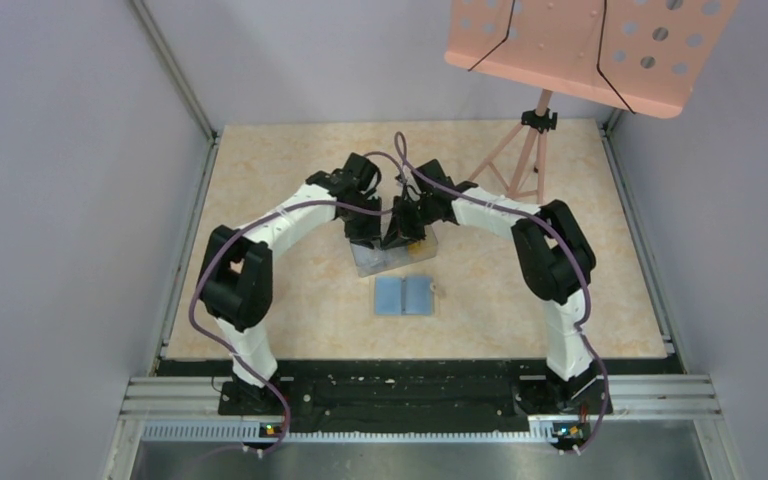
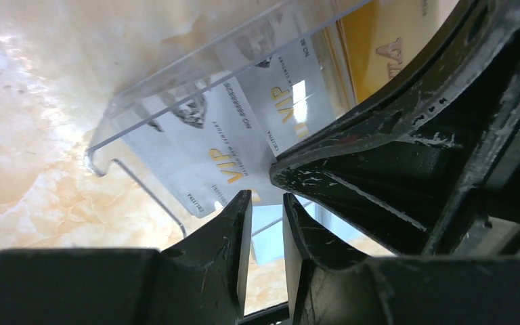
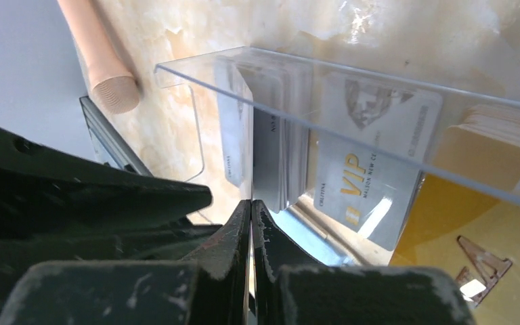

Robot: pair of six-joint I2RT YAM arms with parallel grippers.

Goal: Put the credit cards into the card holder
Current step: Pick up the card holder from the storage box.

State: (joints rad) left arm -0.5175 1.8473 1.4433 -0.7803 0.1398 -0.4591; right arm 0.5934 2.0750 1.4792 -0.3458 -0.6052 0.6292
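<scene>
From above, both my arms arch inward and meet over the clear three-compartment plastic box (image 1: 388,263) in the middle of the beige marbled surface (image 1: 290,300). My left pincer (image 1: 364,232) and my right pincer (image 1: 400,234) are nose to nose right over that box! Just on the near side of it lies the small folding card holder (image 1: 404,295), spread open flat with its light blue inside up, and neither pincer is touching it. A pink perforated music stand (image 1: 580,40) sits at the far right corner. Over to my left wrist: my left pincer's fingers stand a narrow gap apart, and I can't make out anything pinched between them. Beyond the tips, white cards with gold VIP lettering (image 2: 223,152) lean inside the box, and a yellow-orange card (image 2: 379,40) sits further along. The black bulk of my right pincer crowds in from the right. Now my right wrist: my right pincer's fingers are pressed tight together at the box's edge, and whether a card's edge is caught in there, I cannot tell. Right past the tips a stack of white cards stands on edge in the box, the yellow-orange card is at lower right, and a rounded pink stand foot (image 3: 112,88) is upper left.
</scene>
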